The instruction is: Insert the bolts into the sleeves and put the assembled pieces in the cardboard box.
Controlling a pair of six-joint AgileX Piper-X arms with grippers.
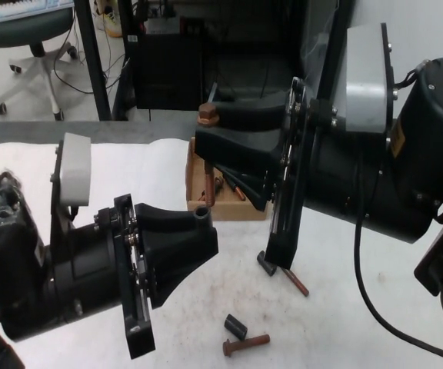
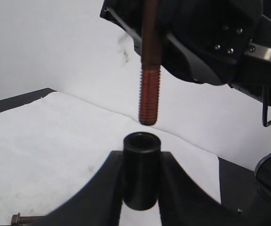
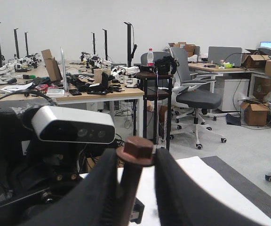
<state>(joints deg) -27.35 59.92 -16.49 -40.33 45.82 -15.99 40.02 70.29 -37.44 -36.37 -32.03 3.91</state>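
Black sleeve (image 2: 141,172), mouth up, stands clamped between the fingers of the left gripper (image 2: 142,159). One copper bolt (image 2: 150,70) hangs straight above it. The bolt's long axis is vertical, the threaded tip is down, and the tip sits a short way over the bore without touching. The two look nearly in line, with the tip perhaps a shade to one side of centre. The right gripper (image 3: 135,162) is closed on the bolt's shank just under the hex head, which pokes out above the fingers. The coming move looks like a straight downward feed by the right arm, and it depends on the two axes staying matched.

Seen from the high camera, the cardboard box (image 1: 191,177) lies at 12 o'clock from the held sleeve, just beyond it and under the right gripper. It holds at least two copper pieces, and the full count cannot be made out.

On the white table (image 1: 344,307), one loose sleeve (image 1: 235,327) and one loose bolt (image 1: 246,343) lie together at 5 o'clock. A second loose bolt (image 1: 295,282) rests at 4 o'clock, with a dark piece at its end, partly hidden by the right arm.
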